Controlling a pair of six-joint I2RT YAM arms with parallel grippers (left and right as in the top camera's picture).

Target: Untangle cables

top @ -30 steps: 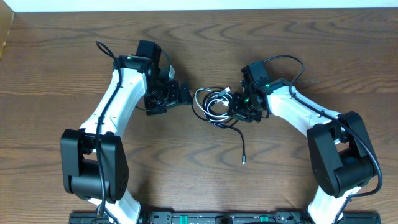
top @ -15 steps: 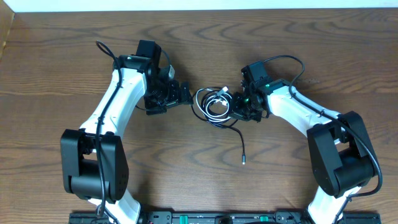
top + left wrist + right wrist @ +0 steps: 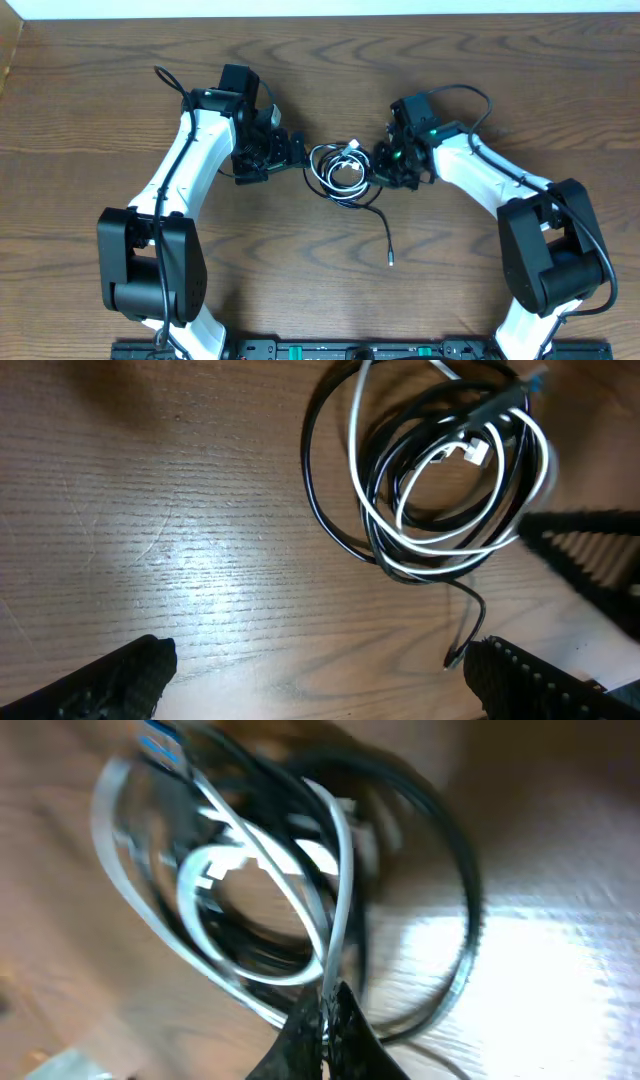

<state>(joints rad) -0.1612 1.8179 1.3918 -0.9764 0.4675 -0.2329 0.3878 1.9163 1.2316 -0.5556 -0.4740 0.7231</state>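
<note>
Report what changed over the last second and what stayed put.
The right claw closed on the white cable at the right edge of the tangle. It also shifted slightly toward the far side of the table, nudging the coil a little to the left. The left claw stayed open and unmoved beside the tangle. The black cables remain looped with the white one.

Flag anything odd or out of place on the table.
Only the cables: white cable and black cables looped through each other mid-table, one black tail straying toward the front. The right tool pinches the white cable.
</note>
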